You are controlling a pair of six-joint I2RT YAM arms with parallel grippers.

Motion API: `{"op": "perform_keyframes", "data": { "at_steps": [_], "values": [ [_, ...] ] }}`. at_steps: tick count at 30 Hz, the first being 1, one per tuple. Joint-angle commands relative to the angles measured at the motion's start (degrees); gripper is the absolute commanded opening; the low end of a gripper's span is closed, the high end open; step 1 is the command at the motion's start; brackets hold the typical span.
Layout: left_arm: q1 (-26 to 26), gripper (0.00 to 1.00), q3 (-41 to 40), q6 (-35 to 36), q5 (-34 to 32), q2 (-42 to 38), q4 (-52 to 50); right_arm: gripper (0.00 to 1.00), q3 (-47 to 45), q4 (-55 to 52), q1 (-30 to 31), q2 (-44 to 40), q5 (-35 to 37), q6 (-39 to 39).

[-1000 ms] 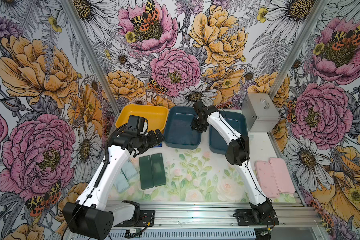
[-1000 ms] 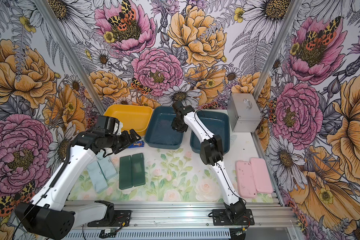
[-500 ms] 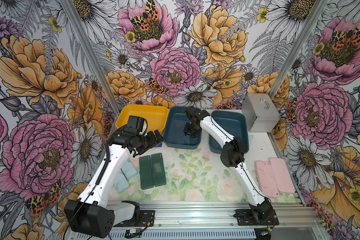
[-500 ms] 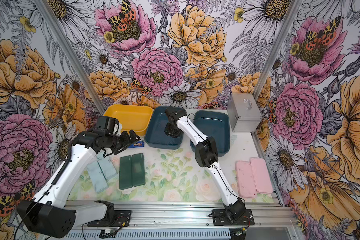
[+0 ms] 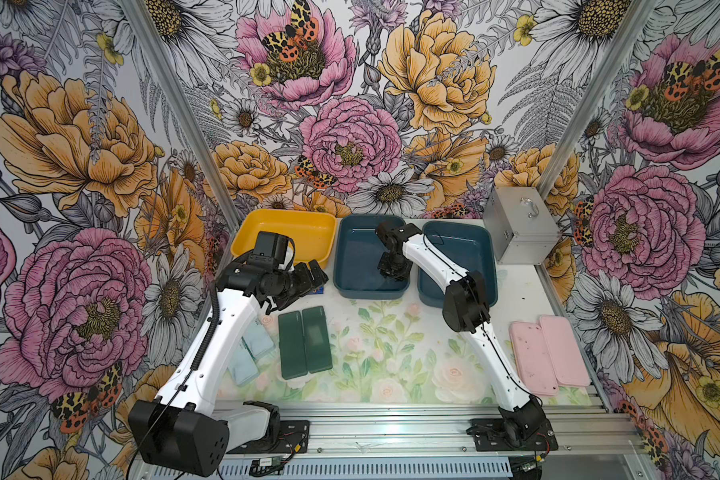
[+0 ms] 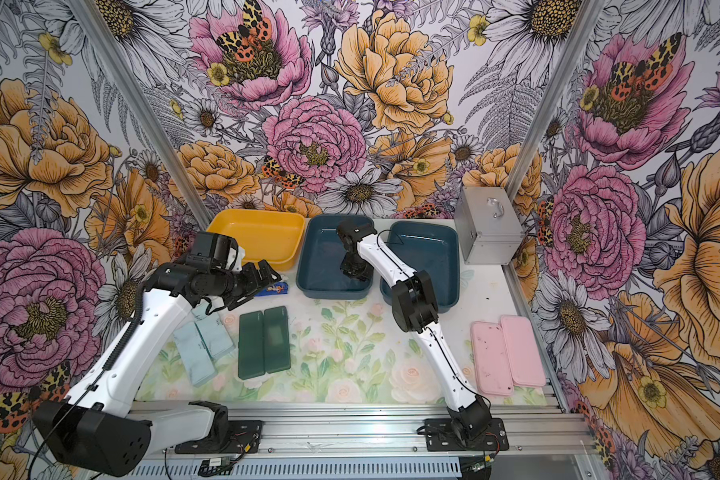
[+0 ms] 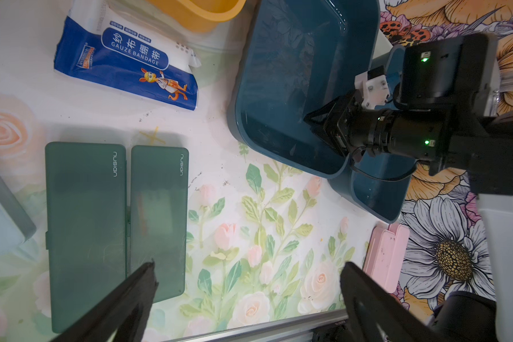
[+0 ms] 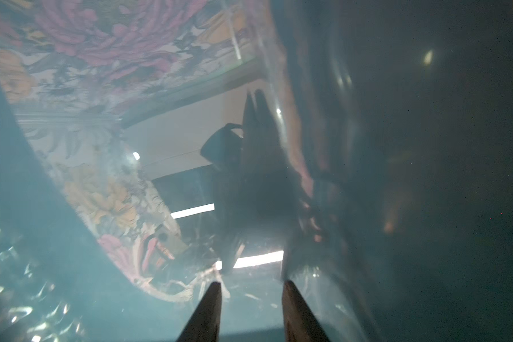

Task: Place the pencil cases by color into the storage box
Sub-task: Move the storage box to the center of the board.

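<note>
Two dark green pencil cases (image 5: 304,343) (image 6: 264,341) (image 7: 85,231) lie side by side on the mat. Two pale blue cases (image 6: 204,345) lie left of them, partly under my left arm. Two pink cases (image 5: 549,355) (image 6: 508,357) lie at the right. A yellow storage box (image 5: 283,232) and two dark blue ones (image 5: 358,286) (image 5: 458,257) stand along the back. My left gripper (image 5: 314,276) (image 7: 248,272) hangs open and empty above the mat beside the green cases. My right gripper (image 5: 393,272) (image 8: 251,285) is down inside the middle blue box, its jaws narrowly apart with nothing between them.
A blue printed gauze packet (image 7: 128,65) (image 6: 273,288) lies in front of the yellow box, under my left gripper. A shut silver metal case (image 5: 520,232) stands at the back right. Floral walls close in three sides, and an aluminium rail (image 5: 391,419) runs along the front.
My right gripper has gone down into the middle blue box. The left arm has barely moved.
</note>
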Motion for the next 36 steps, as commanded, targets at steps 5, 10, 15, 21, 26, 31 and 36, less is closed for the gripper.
{"op": "perform_keyframes", "data": {
  "at_steps": [5, 10, 15, 21, 26, 31, 36],
  "values": [
    [0.1, 0.99, 0.9, 0.1, 0.8, -0.7, -0.4, 0.38, -4.6, -2.8, -1.8, -6.2, 5.9, 0.4],
    [-0.1, 0.99, 0.6, 0.1, 0.7, -0.7, -0.4, 0.39, -9.0, -2.6, -2.7, -9.6, 8.0, 1.1],
    [-0.2, 0.99, 0.5, 0.2, 0.6, -1.0, -0.4, 0.39, -15.4, -1.2, -4.1, -13.5, 8.9, 1.5],
    [-0.5, 0.99, -0.2, 0.1, 0.5, -1.3, -0.4, 0.4, -19.8, 0.6, -5.8, -17.1, 9.1, -0.3],
    [-0.6, 0.99, -0.2, 0.2, 0.3, -1.3, -0.3, 0.42, -18.0, 4.6, -4.3, -18.7, 5.5, -4.8],
    [-1.1, 0.99, -0.3, 0.3, 0.2, -1.1, -0.2, 0.44, -13.1, 7.7, -1.9, -18.0, 0.4, -8.0],
    [-1.0, 0.99, -0.9, 0.0, 0.3, -2.2, -0.4, 0.45, 0.5, 7.8, -1.4, -9.8, 0.6, -7.8]
  ]
}}
